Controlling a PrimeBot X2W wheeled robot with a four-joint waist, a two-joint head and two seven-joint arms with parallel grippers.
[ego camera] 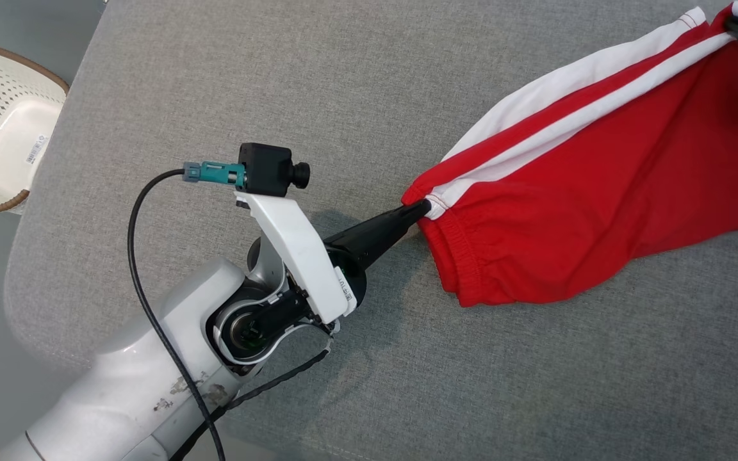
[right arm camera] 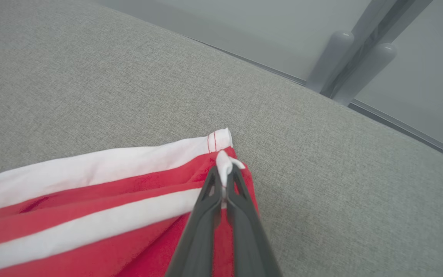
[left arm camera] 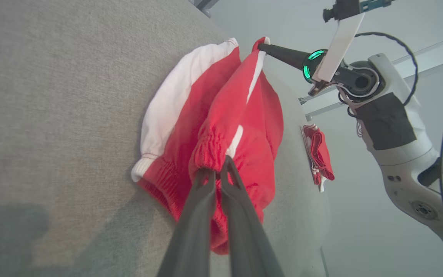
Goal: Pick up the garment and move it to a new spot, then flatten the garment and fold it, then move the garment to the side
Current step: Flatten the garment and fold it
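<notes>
- Garment, a pair of red shorts with white side stripes, is stretched between my two grippers over the grey fabric surface, with its lower part sagging onto that surface
- My left gripper has its jaws clamped together on the corner of the elastic waistband, right where a white stripe meets the band; in the left wrist view the red gathers bunch just above the tips
- My right gripper sits at the top right corner of the head view, jaws pinched on the hem end of the same striped side; in the right wrist view a small white fold of hem pokes up between the two dark fingers
- I see the striped edge running fairly taut from one grip to the other, while the rest of the garment droops in loose folds beside it
- A second red piece, folded small, lies near the far edge of the surface, well apart from the held garment
- A white perforated basket with a brown rim stands off the surface, at the left of the head view
</notes>
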